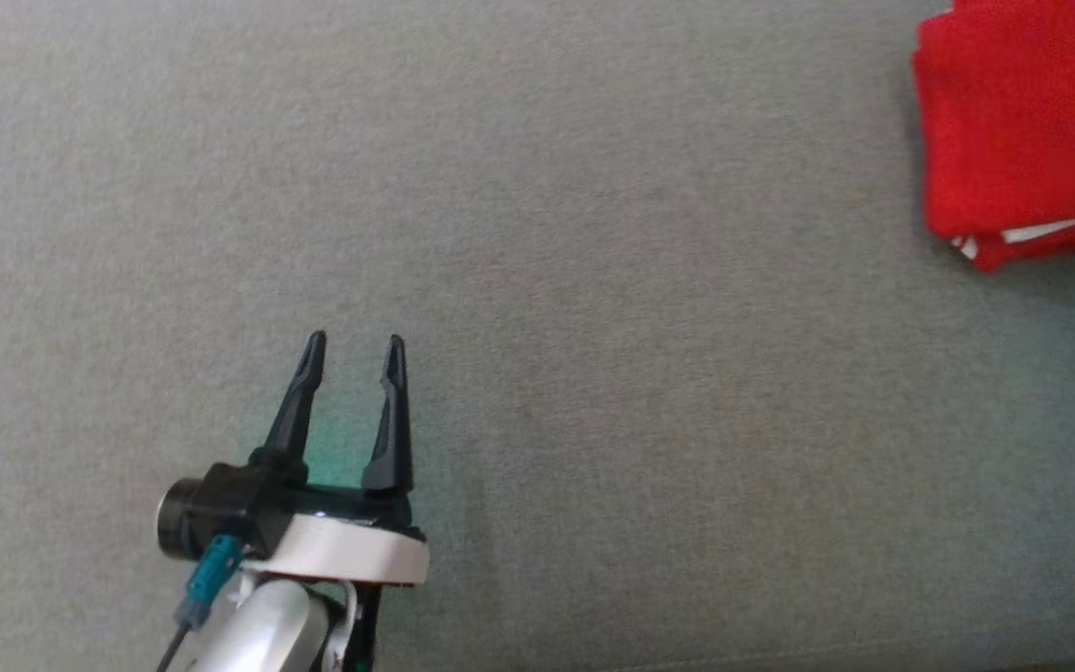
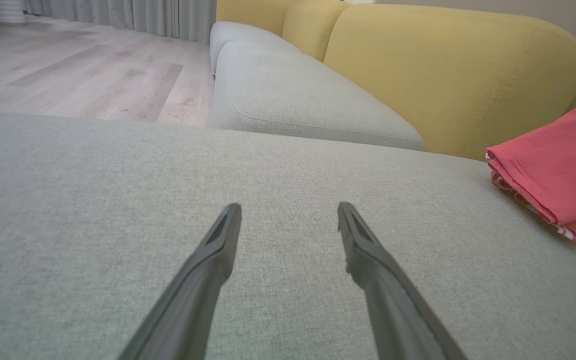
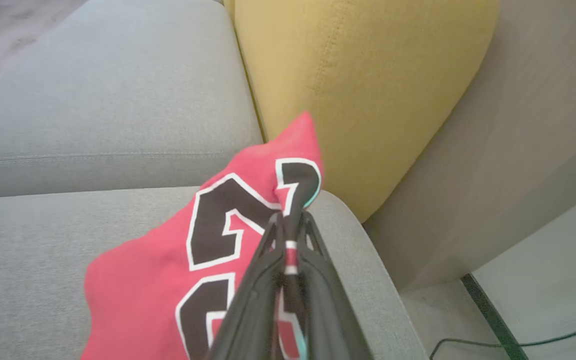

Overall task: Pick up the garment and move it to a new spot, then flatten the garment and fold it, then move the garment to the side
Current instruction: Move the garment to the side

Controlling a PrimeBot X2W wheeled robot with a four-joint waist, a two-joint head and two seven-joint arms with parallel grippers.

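Right gripper (image 3: 293,222) clamped on garment (image 3: 128,295) — left gripper (image 1: 356,339) spread, empty.
Fold judged done, garment at the side — only release is left.

The folded red jersey garment (image 1: 1023,121) is bright red in the head view and a paler coral red in the wrist views, with white slivers between its layers. Its large black numerals (image 3: 218,220) are outlined in white with a faint teal rim. The woven fabric seat cushion (image 1: 593,280) under it is a plain, faintly speckled grey. Behind that cushion, the rounded back cushions (image 2: 448,75) are mustard yellow with matching stitching. Beyond the cushion's edge, the plank floor (image 2: 78,70) is pale washed wood and the pleated curtains (image 2: 118,15) are grey. Above the cushion, the left gripper (image 1: 356,341) has black fingers, a white wrist ring (image 1: 351,555) and a teal connector (image 1: 216,565). The right gripper (image 3: 290,217) has dark grey fingers.
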